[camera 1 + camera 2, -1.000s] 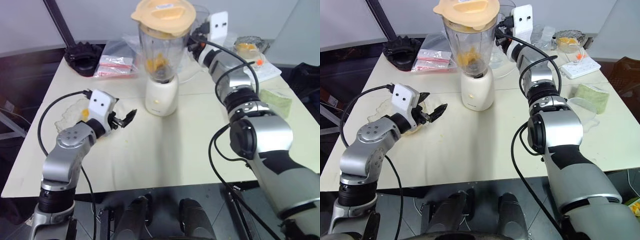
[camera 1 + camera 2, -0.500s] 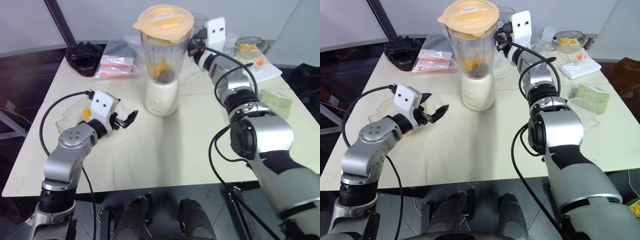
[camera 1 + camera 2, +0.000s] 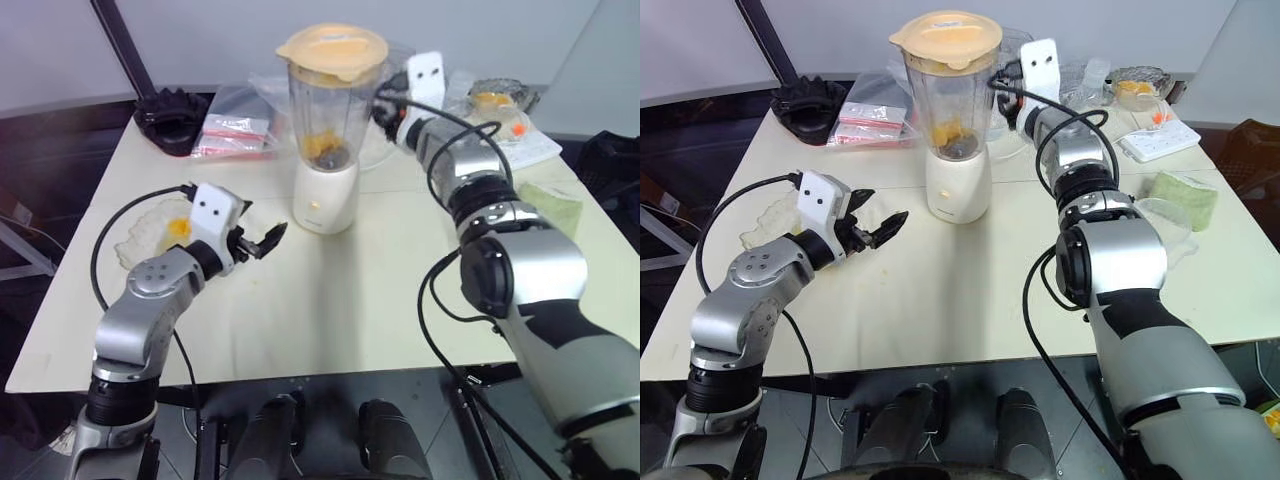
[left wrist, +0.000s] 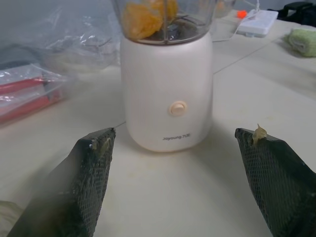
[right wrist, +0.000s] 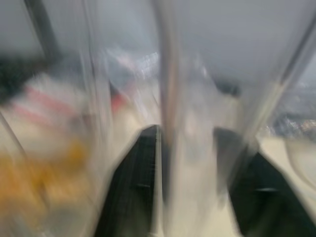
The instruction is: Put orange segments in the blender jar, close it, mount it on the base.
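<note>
On the table (image 3: 400, 300), toward twelve o'clock, the blender jar (image 3: 947, 95) sits on the base (image 3: 957, 185) with its pale orange lid (image 3: 945, 38) on and orange segments (image 3: 945, 133) at its bottom, so the task looks nearly done. At two o'clock the right gripper (image 5: 190, 163) has its fingers apart around the jar's handle; letting go remains. At nine o'clock the left gripper (image 4: 182, 163) hangs wide open and empty, beside a ruffled glass bowl (image 3: 150, 232) holding more orange fruit.

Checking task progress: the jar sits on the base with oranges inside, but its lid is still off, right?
Not quite. The blender jar is on the base with orange segments inside, but the lid is already on, as the right eye view shows.
</note>
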You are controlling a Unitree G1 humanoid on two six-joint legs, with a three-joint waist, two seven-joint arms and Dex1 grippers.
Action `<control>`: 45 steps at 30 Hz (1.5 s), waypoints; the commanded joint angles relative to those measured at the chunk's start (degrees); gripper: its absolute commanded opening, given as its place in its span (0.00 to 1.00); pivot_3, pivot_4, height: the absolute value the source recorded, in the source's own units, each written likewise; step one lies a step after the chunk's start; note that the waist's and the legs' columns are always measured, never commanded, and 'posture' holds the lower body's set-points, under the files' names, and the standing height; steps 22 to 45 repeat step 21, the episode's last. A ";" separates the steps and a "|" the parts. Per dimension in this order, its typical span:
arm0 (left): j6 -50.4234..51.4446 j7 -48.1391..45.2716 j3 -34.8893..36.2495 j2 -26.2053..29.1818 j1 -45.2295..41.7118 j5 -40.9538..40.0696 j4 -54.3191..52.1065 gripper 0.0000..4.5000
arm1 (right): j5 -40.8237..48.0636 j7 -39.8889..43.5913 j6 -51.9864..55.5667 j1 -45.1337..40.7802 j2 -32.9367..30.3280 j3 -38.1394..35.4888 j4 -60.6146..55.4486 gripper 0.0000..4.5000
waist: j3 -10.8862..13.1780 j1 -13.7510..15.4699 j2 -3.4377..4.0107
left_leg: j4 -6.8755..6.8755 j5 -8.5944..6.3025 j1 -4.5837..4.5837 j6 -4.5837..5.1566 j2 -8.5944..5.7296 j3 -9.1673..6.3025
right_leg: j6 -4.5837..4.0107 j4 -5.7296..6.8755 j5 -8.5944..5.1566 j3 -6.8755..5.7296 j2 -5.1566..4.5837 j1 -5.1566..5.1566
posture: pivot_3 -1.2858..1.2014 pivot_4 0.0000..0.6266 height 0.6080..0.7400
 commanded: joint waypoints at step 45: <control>-2.40 -1.25 -2.05 -1.25 4.38 -0.89 1.41 0.90 | 12.99 13.89 25.34 59.83 -6.17 0.97 -86.73 0.98 | -0.01 0.20 0.00 | 0.01 -0.05 0.03 0.01 0.03 -0.05 | -0.17 -0.05 -0.11 0.06 0.00 0.00 | 0.52 0.24 1.00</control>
